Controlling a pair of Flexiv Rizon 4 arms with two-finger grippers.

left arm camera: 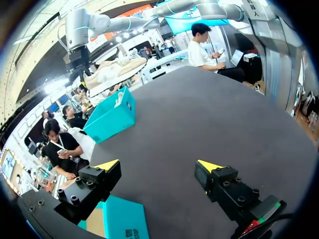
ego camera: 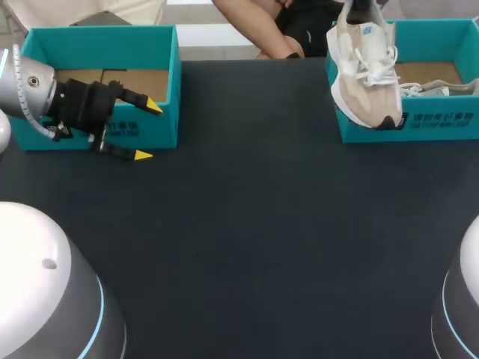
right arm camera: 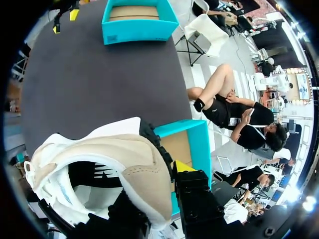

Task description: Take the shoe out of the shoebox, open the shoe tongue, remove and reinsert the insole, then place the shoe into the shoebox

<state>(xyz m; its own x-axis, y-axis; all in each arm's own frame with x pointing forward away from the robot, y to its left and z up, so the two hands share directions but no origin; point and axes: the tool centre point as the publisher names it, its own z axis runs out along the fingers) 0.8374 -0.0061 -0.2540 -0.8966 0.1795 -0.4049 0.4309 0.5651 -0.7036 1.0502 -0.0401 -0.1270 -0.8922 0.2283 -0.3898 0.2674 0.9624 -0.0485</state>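
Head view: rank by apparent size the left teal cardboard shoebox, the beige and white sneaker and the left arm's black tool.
1. left teal cardboard shoebox, clearly largest.
2. beige and white sneaker.
3. left arm's black tool.
The sneaker hangs raised, nearer the camera, so its lead over the tool is unsure.

The shoe [ego camera: 367, 75] is presenting matt beige suede-like cloth; the shoebox [ego camera: 419, 129], smooth teal card; the table [ego camera: 247, 224], matt black.
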